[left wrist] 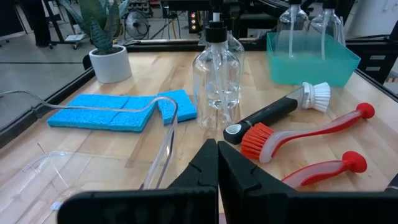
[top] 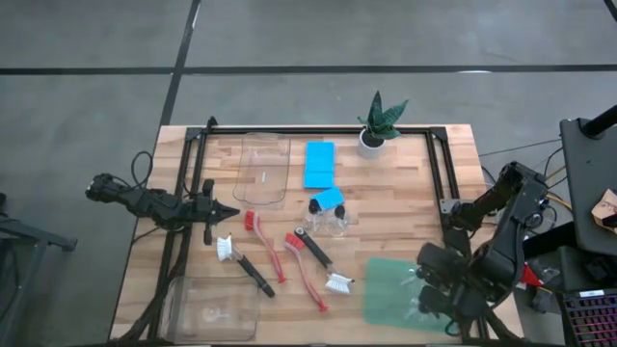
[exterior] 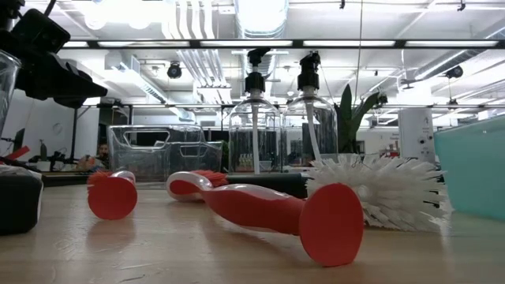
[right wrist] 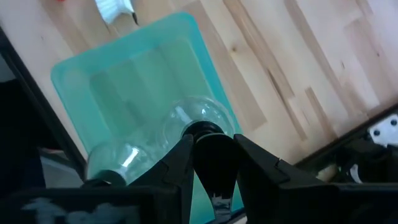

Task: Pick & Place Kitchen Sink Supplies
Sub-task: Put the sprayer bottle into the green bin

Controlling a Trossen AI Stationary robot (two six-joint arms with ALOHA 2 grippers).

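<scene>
Two clear black-topped bottles (top: 333,220) stand upright mid-table beside a blue sponge (top: 328,200); more blue sponge (top: 318,164) lies flat farther back. Red-handled brushes (top: 265,243) and black-handled brushes (top: 323,258) lie on the wood. My right gripper (right wrist: 211,171) is over the green tray (top: 400,294), shut on a clear bottle (right wrist: 196,118); a second bottle (right wrist: 112,162) stands in that tray. My left gripper (top: 229,210) is shut and hovers left of the brushes, touching nothing. My right gripper pinches the bottle's black pump top (right wrist: 208,146) between its two fingers (right wrist: 180,165), coming from above and pointing down. The bottle stays upright below the fingers, inside the green tray's outline. Whether its base rests on the tray floor cannot be seen.
A clear tray (top: 262,169) sits at the far left of the table and another (top: 212,308) at the near left corner. A potted plant (top: 379,125) stands at the far edge. A black frame rail (top: 439,164) runs along the table's sides.
</scene>
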